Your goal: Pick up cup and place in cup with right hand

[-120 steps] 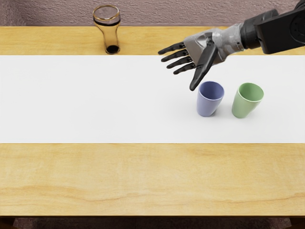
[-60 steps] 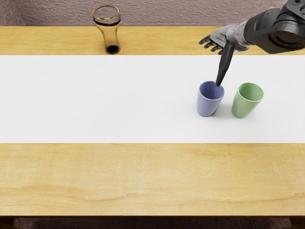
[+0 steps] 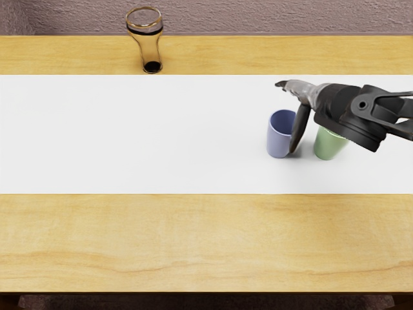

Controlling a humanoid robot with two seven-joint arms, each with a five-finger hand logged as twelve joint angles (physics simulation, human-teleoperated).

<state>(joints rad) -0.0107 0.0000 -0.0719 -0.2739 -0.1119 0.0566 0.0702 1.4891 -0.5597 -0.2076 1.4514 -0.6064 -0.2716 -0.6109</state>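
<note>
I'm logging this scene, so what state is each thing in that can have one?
Blue-violet tapered cup: upright, inside partly hidden.
Green tapered cup: upright, mouth mostly hidden by the arm.
Tall gold-rimmed glass: upright.
Flat white strip: spread along the wooden table.
Grey-and-black right hand: open, holding nothing, thumb pointing down by the blue-violet cup.

A rough, mauve-grey wall [image 3: 258, 18] rises behind a pale wooden table [image 3: 193, 239]. A white strip [image 3: 129, 135] runs lengthwise across it.

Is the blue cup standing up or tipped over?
The blue cup is upright: its open rim faces up, its narrower base down.
</note>
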